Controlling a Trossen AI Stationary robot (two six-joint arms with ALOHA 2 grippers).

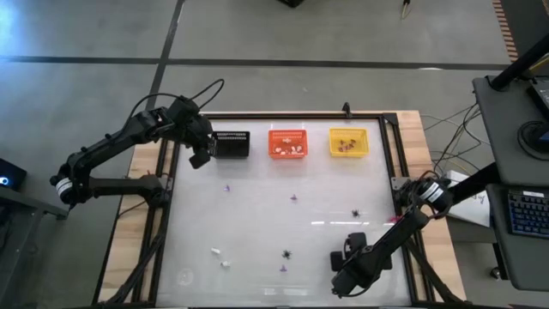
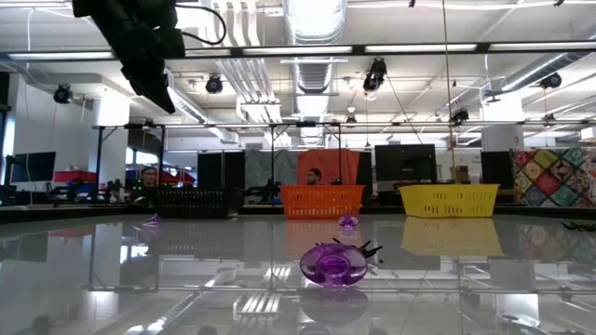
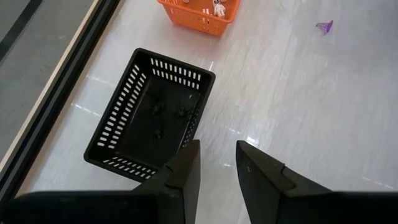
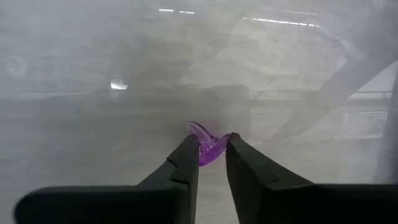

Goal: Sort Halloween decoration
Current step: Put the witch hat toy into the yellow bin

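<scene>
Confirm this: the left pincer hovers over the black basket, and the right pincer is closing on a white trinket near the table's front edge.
Not white: the trinket between the right pincer's fingers is purple, as the right wrist view shows. The rest holds: the left pincer hovers over the black basket.
</scene>
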